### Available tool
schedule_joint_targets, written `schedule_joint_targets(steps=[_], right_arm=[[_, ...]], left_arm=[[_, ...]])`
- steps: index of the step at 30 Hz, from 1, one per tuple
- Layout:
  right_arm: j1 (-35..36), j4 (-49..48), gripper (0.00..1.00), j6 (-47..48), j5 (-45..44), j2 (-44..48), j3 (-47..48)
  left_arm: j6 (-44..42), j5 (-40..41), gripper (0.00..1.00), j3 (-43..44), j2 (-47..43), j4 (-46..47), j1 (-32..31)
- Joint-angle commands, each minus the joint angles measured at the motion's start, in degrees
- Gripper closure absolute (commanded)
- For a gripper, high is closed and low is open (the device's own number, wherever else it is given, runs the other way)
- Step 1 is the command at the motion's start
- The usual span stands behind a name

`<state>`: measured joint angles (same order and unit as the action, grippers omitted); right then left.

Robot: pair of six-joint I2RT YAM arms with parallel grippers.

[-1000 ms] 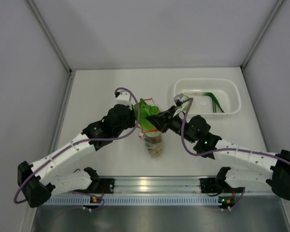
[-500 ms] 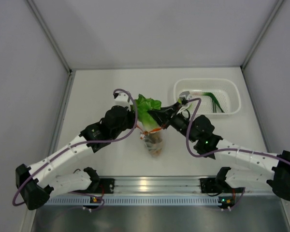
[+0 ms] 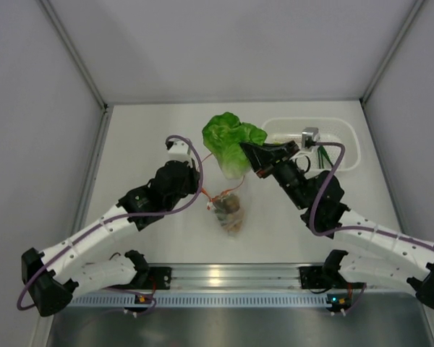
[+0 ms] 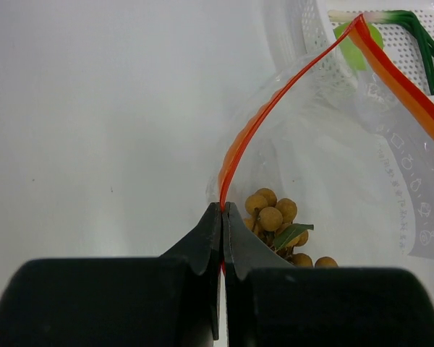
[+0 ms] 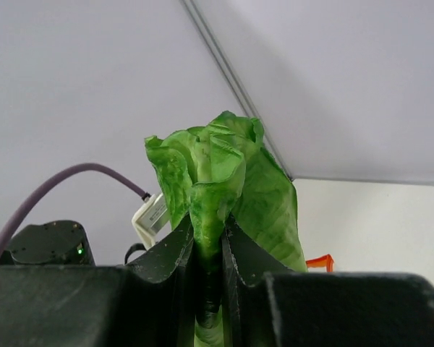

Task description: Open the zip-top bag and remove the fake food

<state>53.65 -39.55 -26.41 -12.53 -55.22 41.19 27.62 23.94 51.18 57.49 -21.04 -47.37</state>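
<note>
A white table [image 3: 145, 144] fills the floor of a booth with pale grey walls [image 3: 224, 50], and a metal rail [image 3: 224, 275] runs along its 6 o'clock edge. Both arms reach in from that rail toward the middle.

A white perforated basket [image 3: 345, 127] sits at 2 o'clock from the table's centre.

The lettuce [image 3: 230, 139], leafy green with a paler base, is lifted off the surface at 12 o'clock from the zip-top bag [image 3: 230, 215]. The right gripper [image 5: 208, 249] is clamped on the side of its leaves, which fan out at 10 o'clock from the fingertips.

The bag, clear and crinkly, lies just toward 6 o'clock of the centre, at 4 o'clock from the left arm's wrist. Its mouth gapes. The left gripper [image 4: 223, 217] is pinched tight on one side of the orange-red zip strip, fingertips together with the strip between them.

Inside the bag rests the brown cluster of small balls [image 4: 271, 212].

A spring onion [image 3: 322, 153] lies in the basket. A lime-green piece [image 4: 347, 50] shows past the strip, against the basket's mesh.
</note>
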Motion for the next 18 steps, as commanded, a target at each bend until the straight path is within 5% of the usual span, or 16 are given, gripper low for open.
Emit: schedule_joint_targets(steps=[1, 11, 18], right_arm=[[-3.1, -6.6, 1.0, -3.54, -1.09, 2.22, 2.49], [-19.79, 14.57, 1.0, -10.5, 5.59, 1.96, 14.26], [-34.3, 21.09, 1.0, -12.08, 10.86, 0.82, 14.62]], left_arm=[[0.95, 1.98, 1.0, -0.47, -1.6, 1.35, -0.17], [1.56, 3.65, 1.0, 0.32, -1.16, 0.12, -0.17], [1.3, 1.9, 1.0, 2.87, -0.81, -0.05, -0.17]])
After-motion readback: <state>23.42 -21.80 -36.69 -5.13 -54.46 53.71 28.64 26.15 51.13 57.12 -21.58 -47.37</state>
